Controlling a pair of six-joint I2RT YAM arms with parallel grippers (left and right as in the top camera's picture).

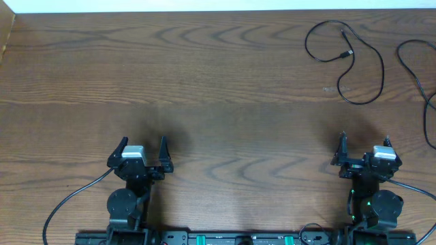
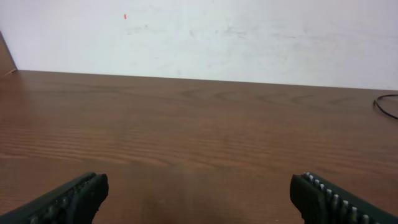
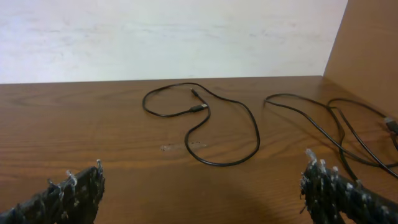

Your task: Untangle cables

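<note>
While both pincers stand wide apart and hold nothing, the risks all lie ahead of the right gripper (image 1: 365,145), since nothing but bare wood lies before the left gripper (image 1: 143,144). Well ahead of the right gripper's open jaws lies a looped black cable (image 3: 217,164), and further out to its right a second black cable (image 1: 399,54) runs along that side; how many strands it has I cannot tell. As far as the views show, the two lie apart. In my judgement the likeliest slip is a pinch that misses: the cords are thin, round and flat on the wooden tabletop (image 1: 218,102), so the fingers could scrape the wood or ride over the cord. Dragging the loop rightward could sweep it onto its neighbour and make a new tangle, and its small plug (image 3: 199,108), lying inside the loop, could snag on a strand. A long reach from the left arm would also crowd the right one. The right fingers (image 3: 74,194) look black with ragged, fuzzy edges, the left ones (image 2: 326,198) black and ribbed. Both cables are smooth, limp and slightly glossy; the table is dark brown with bold grain; beyond it stand a scuffed white wall (image 2: 249,37) and, far right, a plain wooden side panel (image 3: 367,43).
</note>
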